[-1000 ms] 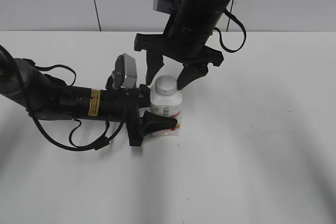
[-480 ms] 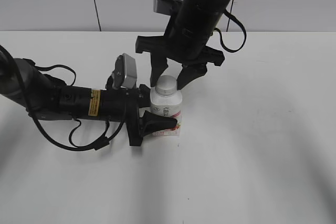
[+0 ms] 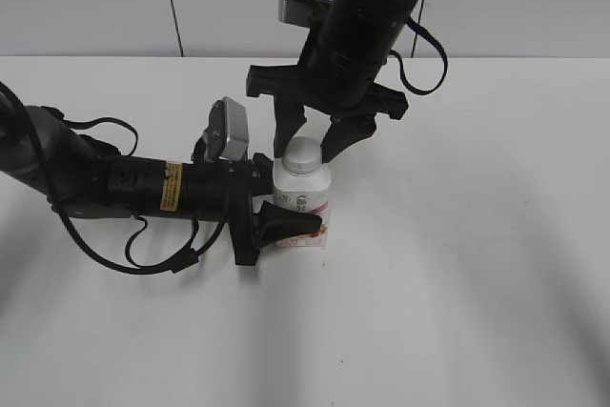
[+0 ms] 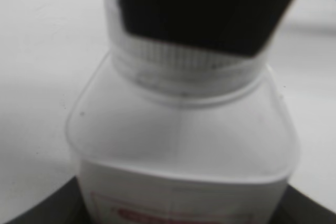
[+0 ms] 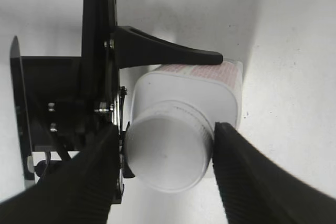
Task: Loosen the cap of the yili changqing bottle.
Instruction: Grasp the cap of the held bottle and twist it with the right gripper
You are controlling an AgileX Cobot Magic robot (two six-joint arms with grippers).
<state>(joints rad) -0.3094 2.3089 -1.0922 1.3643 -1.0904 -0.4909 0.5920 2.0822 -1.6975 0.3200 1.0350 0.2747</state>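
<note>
The small white squarish plastic bottle (image 3: pixel 303 199) stands upright on the white table (image 3: pixel 457 264), neck at 12 o'clock. The left gripper (image 3: pixel 286 221) clamps its body from 9 o'clock. The right gripper (image 5: pixel 167 158) pinches its ribbed white cap (image 5: pixel 167 153) from above.

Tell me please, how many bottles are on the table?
1. The yili changqing bottle stands upright near the table's middle, held by the left claw, its cap between the right claw's fingers. No others are visible.
</note>
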